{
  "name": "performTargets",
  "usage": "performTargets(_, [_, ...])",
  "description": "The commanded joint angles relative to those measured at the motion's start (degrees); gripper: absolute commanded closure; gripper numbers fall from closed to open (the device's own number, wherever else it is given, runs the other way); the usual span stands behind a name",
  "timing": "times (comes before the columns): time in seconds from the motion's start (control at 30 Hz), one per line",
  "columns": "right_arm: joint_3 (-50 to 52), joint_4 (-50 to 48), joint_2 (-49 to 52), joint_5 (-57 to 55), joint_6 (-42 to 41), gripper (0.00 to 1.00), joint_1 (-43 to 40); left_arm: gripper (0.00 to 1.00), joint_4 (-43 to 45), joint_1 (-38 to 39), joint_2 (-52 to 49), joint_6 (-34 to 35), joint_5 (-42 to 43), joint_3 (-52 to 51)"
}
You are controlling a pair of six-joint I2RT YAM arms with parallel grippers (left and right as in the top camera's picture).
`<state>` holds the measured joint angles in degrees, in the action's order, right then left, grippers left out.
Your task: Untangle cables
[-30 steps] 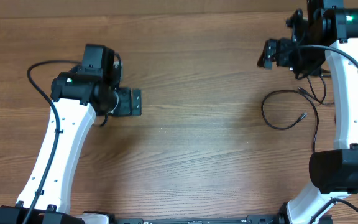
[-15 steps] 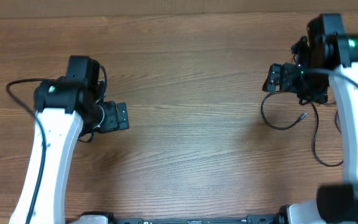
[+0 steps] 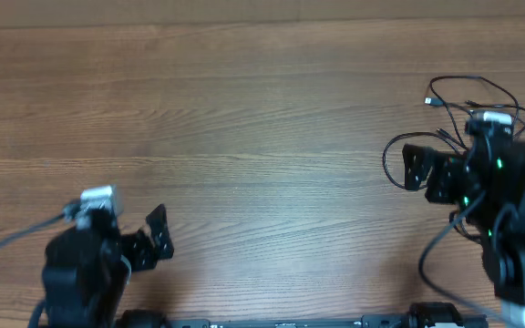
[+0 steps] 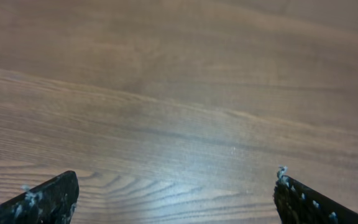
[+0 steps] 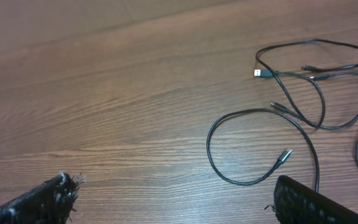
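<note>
Cables (image 5: pixel 253 111) lie loose on the table (image 3: pixel 244 118) at far right, just ahead of the right gripper (image 5: pixel 176 193). It is spread wide and holds nothing. The left gripper (image 4: pixel 176 199) is well apart over bare wood, also wide and empty.

We judge the cords light, limp and slippery. They are thin against the fingers, so we would pinch near a plug (image 5: pixel 261 73) or on the open loop, away from the crossings.

The right arm (image 3: pixel 509 200) covers part of the bundle from overhead. The wrist view cuts the cords at its right edge. We cannot count the cords or read which passes over which.
</note>
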<state>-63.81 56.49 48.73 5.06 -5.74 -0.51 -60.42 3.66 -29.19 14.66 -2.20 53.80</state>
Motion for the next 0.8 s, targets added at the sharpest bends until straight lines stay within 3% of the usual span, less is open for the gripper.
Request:
performTargets(0.0, [0.8,0.2,-2.6,-0.7,0.4,0.00,-0.1,0.00,-0.6,0.1,4.3,1.2,-2.3,-1.3])
performTargets(0.37, [0.8,1.0,0.2,-0.7,0.4,0.00,-0.1,0.00,-9.9,0.1,4.6,1.2,-2.3,-1.3])
performTargets(0.77, [0.9,-3.1,4.8,-2.7,2.0,0.00,-0.1,0.00,-10.1,0.1,4.5,1.2,-2.3,-1.3])
